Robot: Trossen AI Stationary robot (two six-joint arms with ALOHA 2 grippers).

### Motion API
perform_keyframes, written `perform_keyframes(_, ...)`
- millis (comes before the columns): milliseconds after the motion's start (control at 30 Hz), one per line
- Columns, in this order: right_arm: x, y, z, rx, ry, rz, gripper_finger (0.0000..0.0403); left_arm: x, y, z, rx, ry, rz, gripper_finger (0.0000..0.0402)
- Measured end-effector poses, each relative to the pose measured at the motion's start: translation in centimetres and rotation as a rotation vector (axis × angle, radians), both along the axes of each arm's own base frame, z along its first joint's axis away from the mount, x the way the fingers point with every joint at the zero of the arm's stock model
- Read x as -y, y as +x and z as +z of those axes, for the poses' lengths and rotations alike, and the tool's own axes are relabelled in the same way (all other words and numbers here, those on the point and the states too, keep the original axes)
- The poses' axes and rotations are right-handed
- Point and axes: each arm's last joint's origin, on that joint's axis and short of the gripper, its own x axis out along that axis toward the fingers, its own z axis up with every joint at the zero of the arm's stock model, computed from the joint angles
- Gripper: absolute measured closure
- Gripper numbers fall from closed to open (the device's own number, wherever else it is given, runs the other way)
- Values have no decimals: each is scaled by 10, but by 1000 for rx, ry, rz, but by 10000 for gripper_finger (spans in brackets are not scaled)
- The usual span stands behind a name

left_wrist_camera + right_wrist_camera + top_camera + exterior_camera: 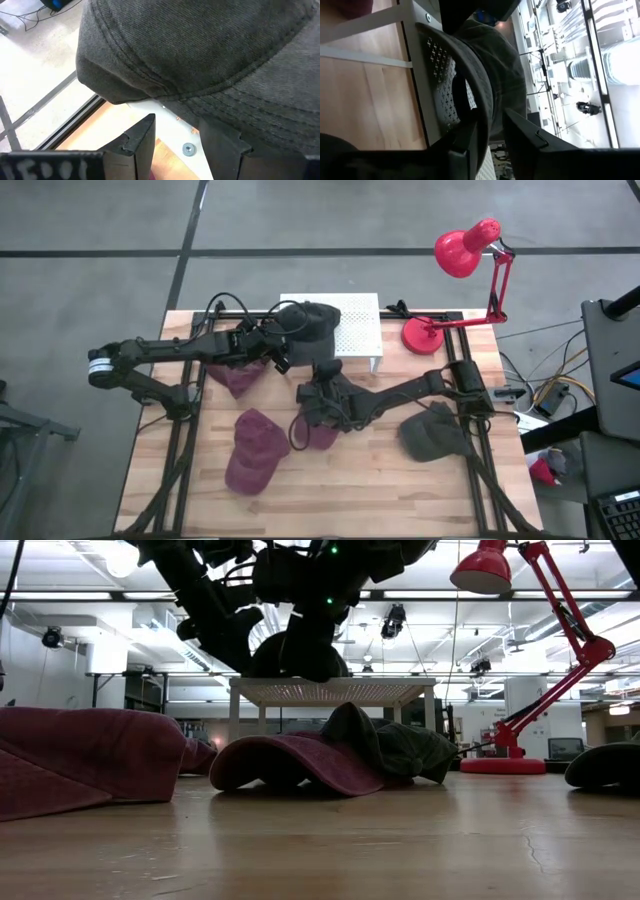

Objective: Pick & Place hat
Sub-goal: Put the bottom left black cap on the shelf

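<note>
High view: we had one grey hat [312,322] on the rack [358,328], left gripper [281,352] open beside it, right gripper's [322,372] state unclear, other hats left.

No legible text, labels, brands or numbers in any view. Only candidate: a dark strip on the left gripper [175,150] body in the left wrist view, with white marks on it, too blurred and cropped to read.
</note>
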Motion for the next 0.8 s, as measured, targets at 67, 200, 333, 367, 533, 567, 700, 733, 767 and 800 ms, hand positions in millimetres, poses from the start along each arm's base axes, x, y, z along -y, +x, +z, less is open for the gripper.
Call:
perform_keyframes(67,-1,0,0,14,5,1,310,0,0,0,0,0,2,239)
perform_keyframes(200,-5,-1,0,22,4,1,295,-1,-1,0,-3,9,12,239)
perform_keyframes(333,-8,-3,-2,10,-7,-5,285,-3,-1,0,-26,42,20,239)
perform_keyframes(367,-8,-3,-3,-1,-10,-4,283,-3,-1,1,-26,44,23,239)
perform_keyframes(533,-10,-4,-8,-83,-8,44,280,-5,-2,1,-27,46,31,239)
perform_keyframes(567,-10,-4,-9,-91,-4,57,281,-5,-2,1,-26,46,33,239)
perform_keyframes(700,-12,-5,-10,-107,4,83,284,-6,-2,1,-26,47,35,239)
perform_keyframes(733,-12,-5,-10,-110,2,82,284,-6,-2,1,-28,49,34,239)
perform_keyframes(767,-11,-5,-10,-115,-2,78,283,-6,-2,1,-31,51,31,239)
perform_keyframes(800,-11,-5,-10,-122,-6,78,282,-6,-2,1,-33,53,28,239)
